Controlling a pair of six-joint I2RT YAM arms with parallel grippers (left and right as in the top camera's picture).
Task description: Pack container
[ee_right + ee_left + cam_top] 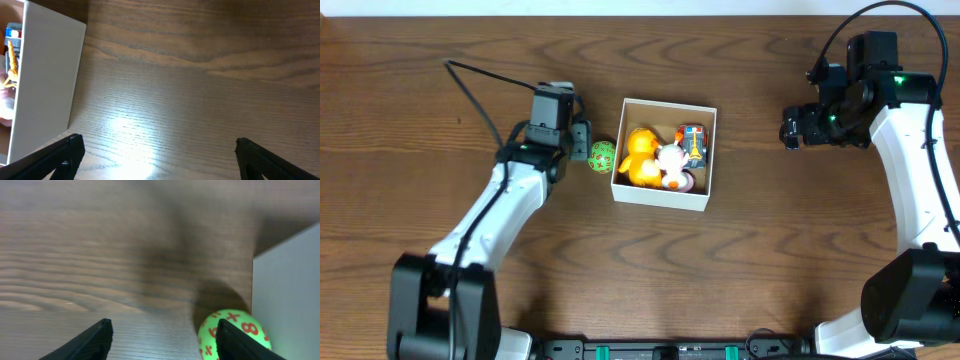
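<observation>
Both were spread, empty: left gripper [163,330] sat by green numbered ball [602,155] just beside container [660,196]; right gripper [159,145] near table's [770,260] right edge.

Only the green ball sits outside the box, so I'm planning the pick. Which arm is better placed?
Left. Its jaws stand open right by the green ball, beside the container's left wall. The right arm is on the container's far side, with the box between.

The small round green ball [237,320] bears red marks: an 8, a plus sign and a multiplication cross; the rest are unreadable.
</observation>
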